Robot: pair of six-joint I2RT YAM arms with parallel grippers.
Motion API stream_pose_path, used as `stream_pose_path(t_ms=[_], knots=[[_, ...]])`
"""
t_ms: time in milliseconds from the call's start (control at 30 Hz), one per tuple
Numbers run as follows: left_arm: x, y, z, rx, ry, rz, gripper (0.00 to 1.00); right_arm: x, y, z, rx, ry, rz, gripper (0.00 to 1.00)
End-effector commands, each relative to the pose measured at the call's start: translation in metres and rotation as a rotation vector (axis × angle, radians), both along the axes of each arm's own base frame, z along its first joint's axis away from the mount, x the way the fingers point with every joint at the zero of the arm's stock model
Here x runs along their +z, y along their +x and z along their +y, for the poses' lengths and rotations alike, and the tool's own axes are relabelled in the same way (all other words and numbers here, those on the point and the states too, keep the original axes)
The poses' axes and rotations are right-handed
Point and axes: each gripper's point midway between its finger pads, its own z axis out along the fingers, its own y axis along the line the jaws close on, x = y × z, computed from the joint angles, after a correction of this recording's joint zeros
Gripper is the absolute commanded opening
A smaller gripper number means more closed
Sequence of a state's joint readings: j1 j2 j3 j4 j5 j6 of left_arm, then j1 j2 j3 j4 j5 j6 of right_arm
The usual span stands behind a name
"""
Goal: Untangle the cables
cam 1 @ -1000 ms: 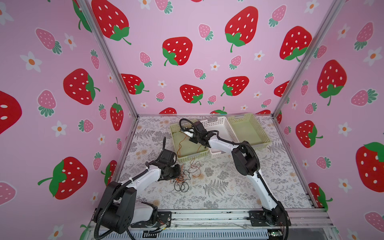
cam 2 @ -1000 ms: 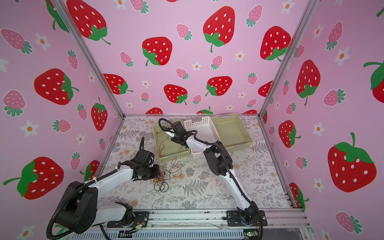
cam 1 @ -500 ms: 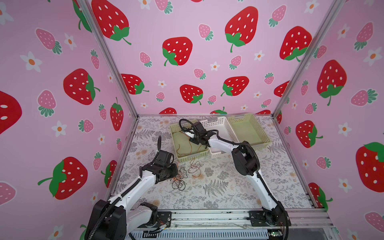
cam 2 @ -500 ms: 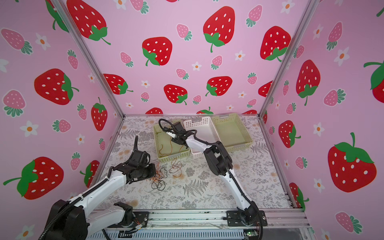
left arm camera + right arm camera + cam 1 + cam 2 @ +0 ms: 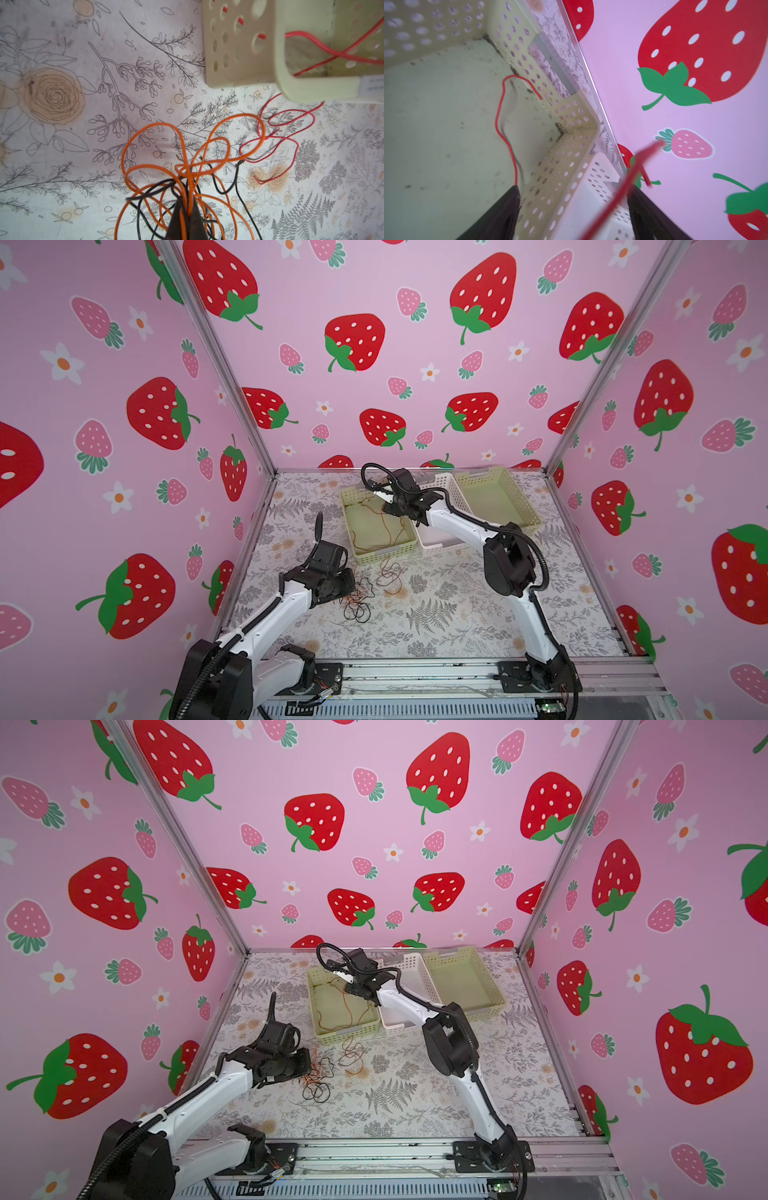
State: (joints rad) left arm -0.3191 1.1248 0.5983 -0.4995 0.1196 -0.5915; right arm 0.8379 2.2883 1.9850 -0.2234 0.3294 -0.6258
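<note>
Left fingers (image 5: 175,222) pinch the orange cable (image 5: 162,123), tangled with the black cable (image 5: 236,182) on the worktop (image 5: 457,614) at the basket's (image 5: 386,555) 6 o'clock; right fingers (image 5: 500,214) spread open over the basket, red cable (image 5: 496,124) inside.

Bench (image 5: 457,614): matt printed covering, cloth-like, lightly stained.
Left basket (image 5: 239,52) and right basket (image 5: 524,497): pale green perforated plastic, smooth, satin finish. The floor of the left basket is speckled with grime.
Middle basket (image 5: 440,546): white perforated plastic.
Orange cable (image 5: 153,124), red cable (image 5: 496,124), black cable (image 5: 237,178): smooth plastic insulation with a slight sheen.
Base rail (image 5: 415,674): bare brushed metal.
Arm shells (image 5: 286,610): glossy white plastic.
</note>
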Motion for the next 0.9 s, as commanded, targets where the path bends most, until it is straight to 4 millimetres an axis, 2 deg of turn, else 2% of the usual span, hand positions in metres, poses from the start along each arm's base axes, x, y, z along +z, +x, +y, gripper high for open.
stream_pose_path(t_ms=[0, 100, 167, 267, 400, 500, 633, 767, 867], knots=[[-0.003, -0.004, -0.002, -0.008, 0.0, 0.032, 0.0, -0.018, -0.004, -0.021, -0.023, -0.202, -0.066, 0.84], [-0.004, -0.003, -0.002, -0.011, 0.002, 0.036, 0.0, -0.02, -0.005, -0.027, -0.042, -0.288, -0.166, 0.87], [-0.005, -0.002, -0.002, -0.011, 0.003, 0.037, 0.0, -0.016, -0.005, -0.022, -0.039, -0.285, -0.205, 0.88], [-0.005, -0.002, -0.003, -0.014, 0.004, 0.035, 0.0, -0.002, -0.001, -0.019, -0.064, -0.241, -0.254, 0.89], [-0.004, -0.002, -0.003, -0.019, 0.005, 0.033, 0.0, 0.022, 0.007, -0.029, -0.143, -0.237, -0.339, 0.91], [-0.004, -0.003, -0.007, -0.034, -0.019, 0.038, 0.0, 0.046, 0.007, -0.037, -0.176, -0.222, -0.404, 0.92], [-0.005, -0.001, -0.01, -0.042, -0.029, 0.038, 0.0, 0.06, 0.003, -0.042, -0.169, -0.217, -0.422, 0.92], [-0.002, 0.001, -0.013, -0.056, -0.041, 0.03, 0.0, 0.079, -0.013, -0.041, -0.127, -0.101, -0.368, 0.92], [0.0, 0.002, -0.02, -0.082, -0.066, 0.027, 0.0, 0.092, -0.044, -0.038, -0.018, 0.01, -0.243, 0.87]])
